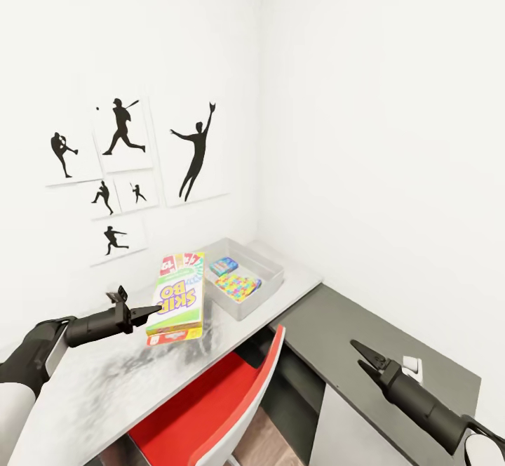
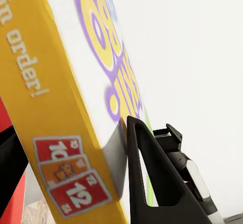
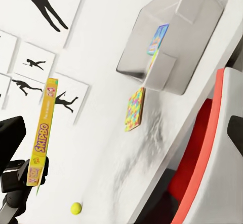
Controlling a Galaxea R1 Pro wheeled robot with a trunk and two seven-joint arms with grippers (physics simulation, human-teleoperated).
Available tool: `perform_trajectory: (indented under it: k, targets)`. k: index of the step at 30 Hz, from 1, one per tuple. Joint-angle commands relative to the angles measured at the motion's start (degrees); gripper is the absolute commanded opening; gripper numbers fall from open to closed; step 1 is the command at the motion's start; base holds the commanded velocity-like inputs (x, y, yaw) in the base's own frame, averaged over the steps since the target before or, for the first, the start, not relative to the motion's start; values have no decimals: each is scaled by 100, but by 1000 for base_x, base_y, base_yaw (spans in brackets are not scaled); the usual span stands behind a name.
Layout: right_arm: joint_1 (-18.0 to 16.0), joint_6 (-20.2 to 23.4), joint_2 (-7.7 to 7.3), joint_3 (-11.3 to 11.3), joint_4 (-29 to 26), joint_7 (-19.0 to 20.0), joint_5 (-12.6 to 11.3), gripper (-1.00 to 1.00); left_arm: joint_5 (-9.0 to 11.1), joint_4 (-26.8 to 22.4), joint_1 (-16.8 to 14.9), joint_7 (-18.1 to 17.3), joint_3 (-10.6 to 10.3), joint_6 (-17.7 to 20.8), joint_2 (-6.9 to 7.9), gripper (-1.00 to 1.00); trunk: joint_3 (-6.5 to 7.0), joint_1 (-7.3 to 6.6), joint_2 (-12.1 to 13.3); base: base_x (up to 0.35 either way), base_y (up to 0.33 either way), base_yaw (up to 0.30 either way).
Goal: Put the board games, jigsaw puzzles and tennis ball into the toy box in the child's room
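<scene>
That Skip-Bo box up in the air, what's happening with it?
The left claw is shut on the Skip-Bo box, holding it above the table beside the toy box. A blue game and a puzzle lie in that bin. A second puzzle and the ball are on the table. The right claw hangs open and empty.

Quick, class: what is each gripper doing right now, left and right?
Left gripper: shut on the SKIP BO board game, held above the table.
Right gripper: open, holding nothing.
</scene>
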Motion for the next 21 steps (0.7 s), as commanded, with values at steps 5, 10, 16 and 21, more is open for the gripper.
perform_trajectory:
  k: [5,10,16,21]
  targets:
    - [-4,32,3,-11,4,24,9,100,1,4,-1,-16,-1,56,0,-100,-2,3,-4,184,-44,0]
    - [-4,32,3,-11,9,24,10,100,1,0,-1,-16,1,53,0,-100,-2,3,-4,150,-44,0]
    - [-4,32,3,-11,9,24,10,100,1,3,-1,-16,0,48,0,-100,-2,3,-4,202,-6,0]
    - [-4,32,3,-11,10,24,9,100,1,0,-1,-16,-2,47,0,-100,-1,3,-4,181,0,-9]
